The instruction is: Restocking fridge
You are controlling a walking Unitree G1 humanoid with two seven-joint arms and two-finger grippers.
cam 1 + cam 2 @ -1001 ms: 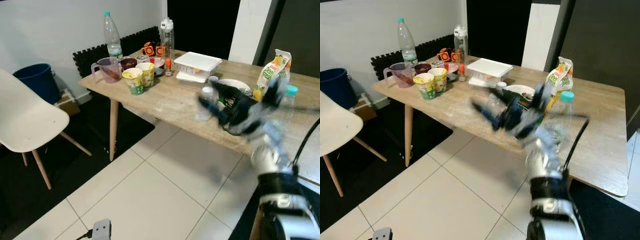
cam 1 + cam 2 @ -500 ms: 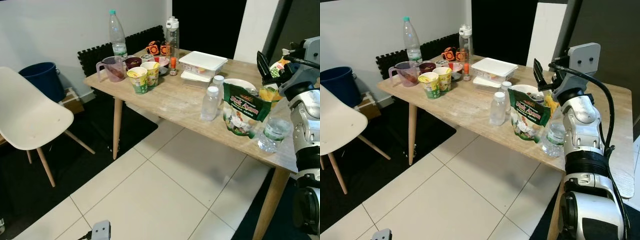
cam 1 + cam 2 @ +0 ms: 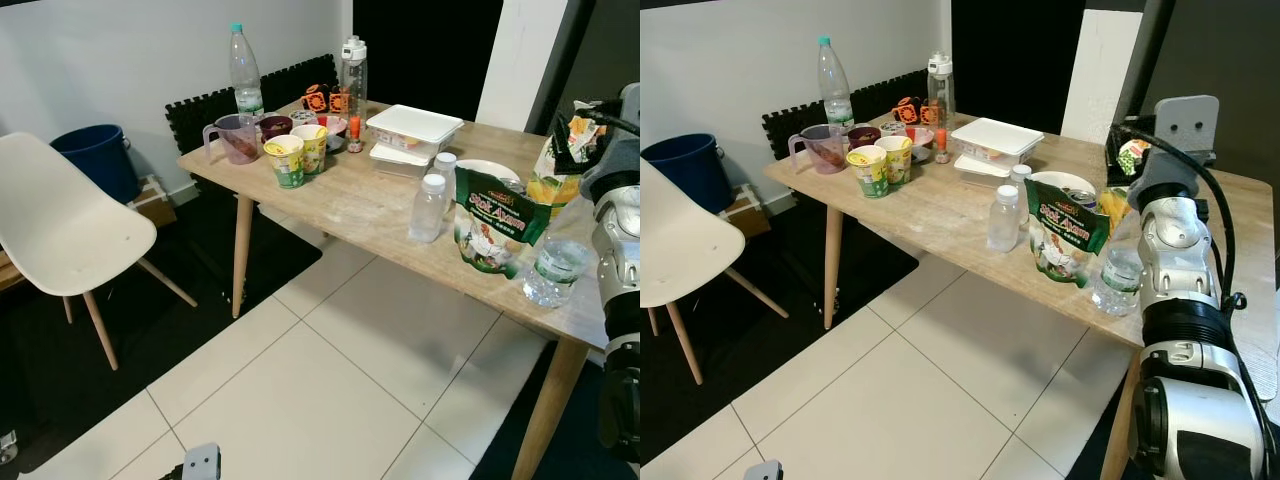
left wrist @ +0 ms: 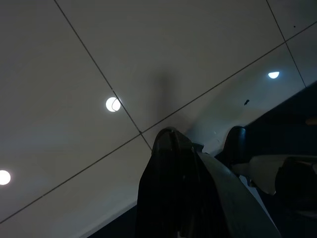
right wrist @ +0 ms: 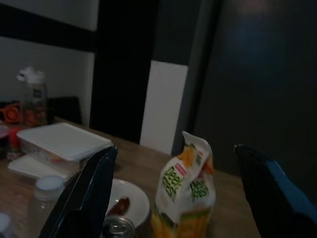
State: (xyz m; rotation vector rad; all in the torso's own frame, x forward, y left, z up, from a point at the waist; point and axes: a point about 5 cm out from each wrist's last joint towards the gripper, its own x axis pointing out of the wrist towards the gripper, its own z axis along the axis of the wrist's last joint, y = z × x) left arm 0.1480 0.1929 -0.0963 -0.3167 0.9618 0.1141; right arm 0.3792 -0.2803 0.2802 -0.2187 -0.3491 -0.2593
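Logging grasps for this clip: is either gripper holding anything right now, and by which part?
Nothing is held. The right gripper is raised over the table, jaws wide open, with the orange snack bag standing untouched between them. The left gripper points down at the floor, shut on nothing.

The table (image 3: 350, 205) has a matt, pale wood top on wooden legs. The bottles (image 3: 428, 208) are clear plastic, the green bag (image 3: 492, 232) glossy foil, the floor (image 3: 300, 400) smooth glossy tile.
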